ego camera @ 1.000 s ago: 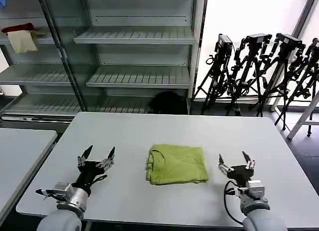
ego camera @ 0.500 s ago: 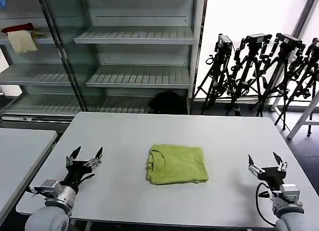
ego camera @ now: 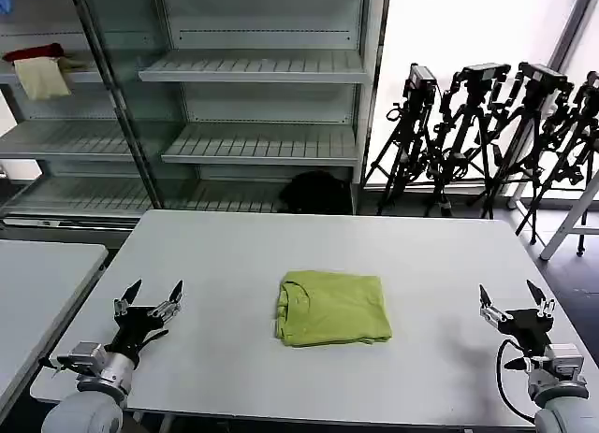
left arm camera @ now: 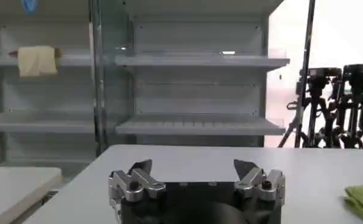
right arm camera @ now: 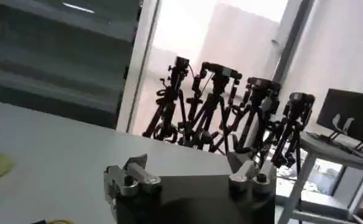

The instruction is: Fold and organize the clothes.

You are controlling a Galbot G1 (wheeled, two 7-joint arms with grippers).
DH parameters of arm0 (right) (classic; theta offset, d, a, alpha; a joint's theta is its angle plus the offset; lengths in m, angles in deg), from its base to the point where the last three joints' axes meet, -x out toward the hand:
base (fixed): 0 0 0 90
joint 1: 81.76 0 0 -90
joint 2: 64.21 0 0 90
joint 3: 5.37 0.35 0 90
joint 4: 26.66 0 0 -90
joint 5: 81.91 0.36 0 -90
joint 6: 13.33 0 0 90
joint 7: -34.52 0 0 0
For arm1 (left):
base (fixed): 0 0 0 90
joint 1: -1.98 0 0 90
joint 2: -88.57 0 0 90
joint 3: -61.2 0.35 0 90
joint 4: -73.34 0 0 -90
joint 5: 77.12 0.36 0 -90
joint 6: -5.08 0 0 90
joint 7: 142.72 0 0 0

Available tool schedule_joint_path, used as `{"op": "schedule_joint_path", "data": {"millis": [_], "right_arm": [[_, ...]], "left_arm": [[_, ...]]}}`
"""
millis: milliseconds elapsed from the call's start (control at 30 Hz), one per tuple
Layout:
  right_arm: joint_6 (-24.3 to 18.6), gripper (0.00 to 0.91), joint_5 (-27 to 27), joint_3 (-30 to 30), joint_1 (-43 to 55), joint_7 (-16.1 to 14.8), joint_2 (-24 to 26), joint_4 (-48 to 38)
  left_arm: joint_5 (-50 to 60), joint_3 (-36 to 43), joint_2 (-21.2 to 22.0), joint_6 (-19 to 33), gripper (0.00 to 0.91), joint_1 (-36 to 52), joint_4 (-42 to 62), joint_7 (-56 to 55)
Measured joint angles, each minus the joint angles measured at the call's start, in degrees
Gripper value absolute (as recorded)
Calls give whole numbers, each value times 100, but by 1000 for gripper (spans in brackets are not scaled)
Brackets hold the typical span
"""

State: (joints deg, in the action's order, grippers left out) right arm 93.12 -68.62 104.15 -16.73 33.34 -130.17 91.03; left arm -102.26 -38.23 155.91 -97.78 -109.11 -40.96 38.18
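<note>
Black and silver metal made up the left gripper (ego camera: 148, 294), which hovered low over the table's near left corner with its two pointed fingers spread apart and nothing between them. Its twin, the right gripper (ego camera: 513, 297), hung over the near right edge, fingers likewise parted and empty. From the left gripper, the lime-green T-shirt (ego camera: 332, 308) lay at about three o'clock; from the right gripper, at about nine o'clock, well apart from both. It was a soft cotton piece folded into a flat, roughly square pad, with the collar showing at its left edge, resting near the middle of the smooth white table (ego camera: 243, 251). At twelve o'clock beyond the table stood grey metal shelving (ego camera: 257, 143) with slatted boards; a red cloth (ego camera: 33, 52) and a cream cloth (ego camera: 42, 78) sat on an upper shelf at the far left. Black tripods (ego camera: 487, 134) leaned by the bright window.
</note>
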Motion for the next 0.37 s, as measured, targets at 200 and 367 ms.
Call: {"op": "schedule_joint_path", "data": {"millis": [200,367], "right_arm": [[-94,907,229,9,2,35,43,-20],[-122,907,395,31,-1,54,67,-38]], "left_arm": [[-3,47,34,22,907,24,9,-73],[5,76,49,40,907,14,8,-98]]}}
